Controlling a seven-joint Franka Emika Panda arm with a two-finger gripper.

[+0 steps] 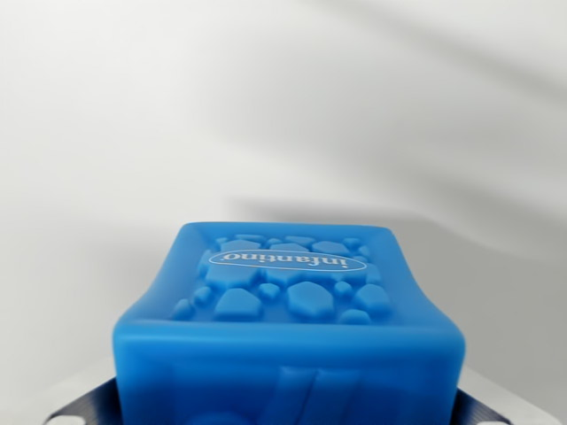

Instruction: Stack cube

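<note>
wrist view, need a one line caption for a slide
Wrist view close-up of a blue Infantino cube with a pebbled top face, metal gripper parts at the bottom corners, over a plain white surface.

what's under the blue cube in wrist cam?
Under the blue cube, only grey metal gripper parts peek out at both bottom corners. The cube hides whatever it rests on; no second cube shows.

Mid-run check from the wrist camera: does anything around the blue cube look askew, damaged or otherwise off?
Nothing stands out. The soft blue rubber cube with raised pebble shapes and a white logo looks intact and sits squarely in view. The surface beyond it is plain white; no second cube is visible.
</note>
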